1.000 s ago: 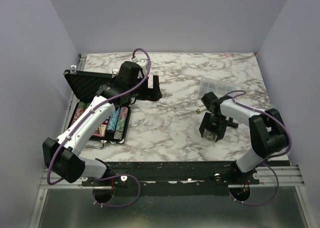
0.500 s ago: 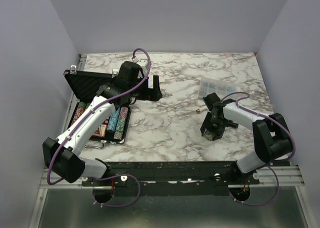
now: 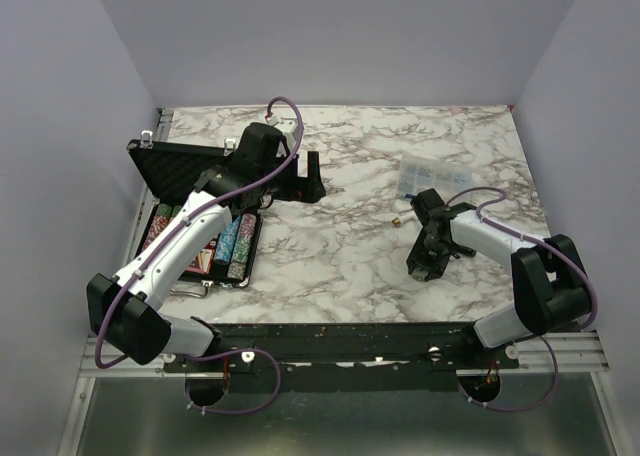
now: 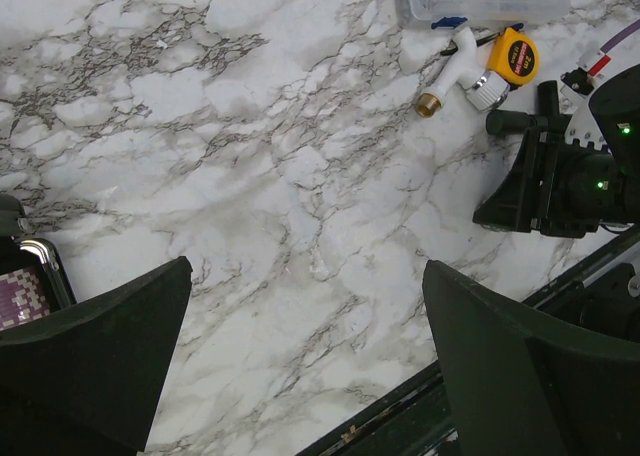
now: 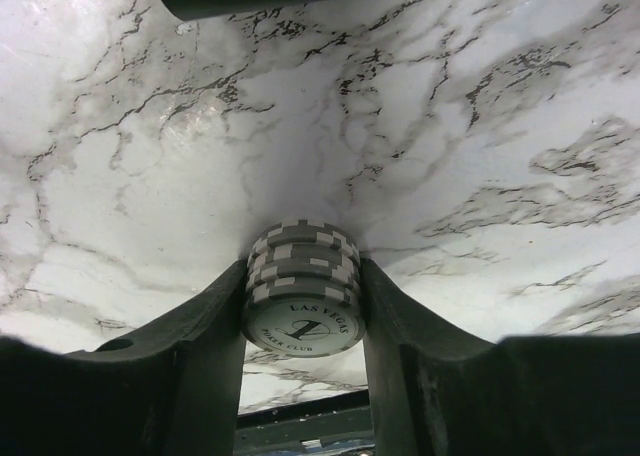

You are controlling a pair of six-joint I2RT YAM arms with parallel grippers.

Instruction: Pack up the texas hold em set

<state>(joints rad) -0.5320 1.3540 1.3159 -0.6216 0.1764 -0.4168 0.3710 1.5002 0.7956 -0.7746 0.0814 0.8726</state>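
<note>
The black case (image 3: 170, 164) sits open at the left edge of the marble-patterned worktop (image 3: 340, 246). Its long axis runs left to right. The textured lid (image 3: 165, 161) stands up along the far side with its inside facing the arms, and two silver latches (image 3: 150, 136) poke above its top edge. In the tray below, the rows of chips (image 3: 233, 242) lie side by side like rolls, green, blue and reddish with pale edge stripes. Each roll points from far to near, across the case. The left arm reaches over the tray, and its left pincer (image 3: 300, 181) hangs released beyond the case's right end, with the dark fingers (image 4: 90, 366) spread wide over bare marble. Well apart, on the right half, the right pincer (image 3: 423, 268) points down at the worktop, clenched on a short stack of grey-and-white chips (image 5: 302, 301). The stack's axis runs along the fingers, and its round printed face, marked "1", is turned up toward the wrist. I cannot tell whether its far end touches the marble. Beyond that pincer lie a clear plastic box (image 3: 435, 173), a yellow tape measure (image 4: 512, 56) and a white fitting (image 4: 455, 68) with a brass tip.
</note>
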